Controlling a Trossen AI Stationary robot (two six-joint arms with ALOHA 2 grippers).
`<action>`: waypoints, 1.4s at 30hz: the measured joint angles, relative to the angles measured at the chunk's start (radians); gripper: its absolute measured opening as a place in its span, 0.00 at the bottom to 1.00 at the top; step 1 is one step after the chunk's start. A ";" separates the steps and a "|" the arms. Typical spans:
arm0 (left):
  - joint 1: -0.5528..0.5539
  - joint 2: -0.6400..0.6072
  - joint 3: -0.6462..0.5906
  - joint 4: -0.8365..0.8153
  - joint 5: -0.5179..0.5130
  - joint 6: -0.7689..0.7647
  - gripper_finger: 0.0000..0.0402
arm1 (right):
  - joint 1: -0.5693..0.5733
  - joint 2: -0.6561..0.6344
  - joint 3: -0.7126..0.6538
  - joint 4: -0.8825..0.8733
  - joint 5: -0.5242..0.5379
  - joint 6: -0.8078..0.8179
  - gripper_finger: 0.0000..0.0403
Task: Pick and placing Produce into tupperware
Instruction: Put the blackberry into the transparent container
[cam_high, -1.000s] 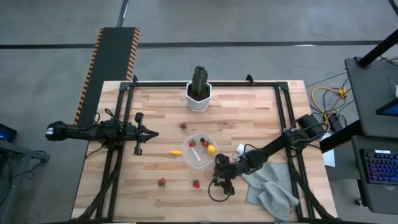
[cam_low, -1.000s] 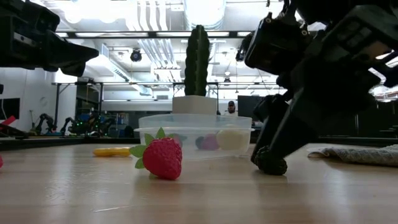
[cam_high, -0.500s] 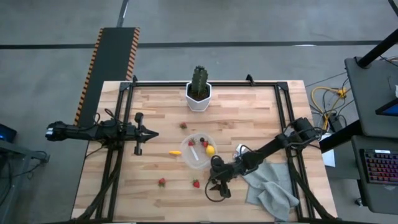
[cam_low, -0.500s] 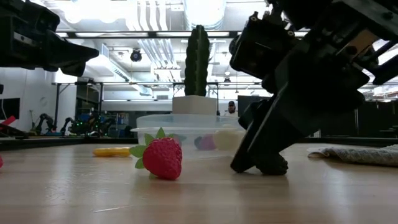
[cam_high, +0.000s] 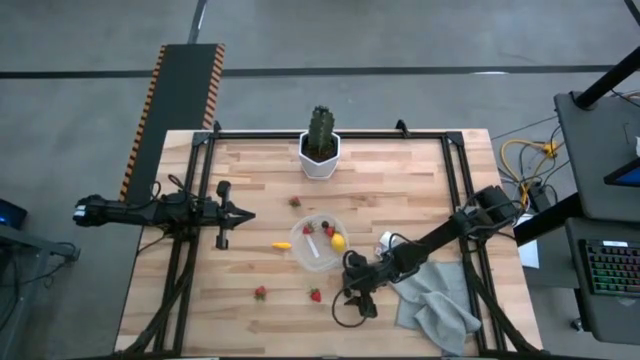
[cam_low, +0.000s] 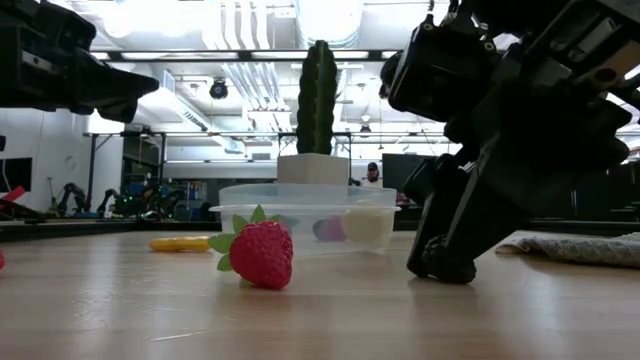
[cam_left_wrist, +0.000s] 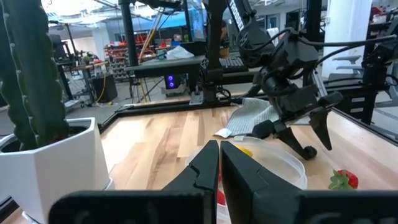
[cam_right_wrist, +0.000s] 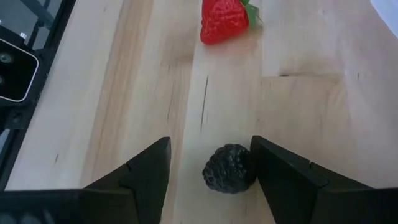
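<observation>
From above, the right pincer (cam_high: 357, 299) reaches low over the wooden worktop (cam_high: 250, 170), just off the near rim of the clear tupperware (cam_high: 319, 241), which lies beyond it toward the worktop's middle. Inside the tupperware sit a yellow lemon (cam_high: 340, 240) and two small red pieces. A strawberry (cam_high: 315, 295) lies just beside the right pincer on its left, and another strawberry (cam_high: 260, 293) lies farther out the same way. A small yellow-orange piece (cam_high: 283, 245) rests just left of the tupperware, and a grey cloth (cam_high: 437, 300) lies under the right arm. The left pincer (cam_high: 247, 215) waits well apart at the left edge, near the white pot with the cactus (cam_high: 320, 130).

At worktop level, the right pincer (cam_low: 440, 262) touches down just right of the tupperware (cam_low: 310, 215), with the strawberry (cam_low: 262, 252) nearer the camera and to its left.

In the left wrist view, the left pincer (cam_left_wrist: 219, 155) has its fingers pressed together on nothing.

In the right wrist view, the right pincer (cam_right_wrist: 210, 163) stands apart, a dark berry (cam_right_wrist: 229, 168) lying on the worktop between its fingers, close to one of them, ungripped. The strawberry (cam_right_wrist: 224, 20) lies ahead.
</observation>
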 joint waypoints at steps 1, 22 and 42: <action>0.000 0.001 0.000 -0.001 0.000 0.000 0.00 | 0.000 0.000 0.000 -0.004 0.000 0.000 0.54; 0.000 0.001 0.000 -0.002 0.000 0.000 0.00 | 0.005 0.002 -0.005 -0.040 -0.015 0.004 0.54; 0.000 0.001 0.000 -0.002 0.000 0.000 0.00 | 0.010 0.002 -0.012 -0.050 -0.016 0.005 0.26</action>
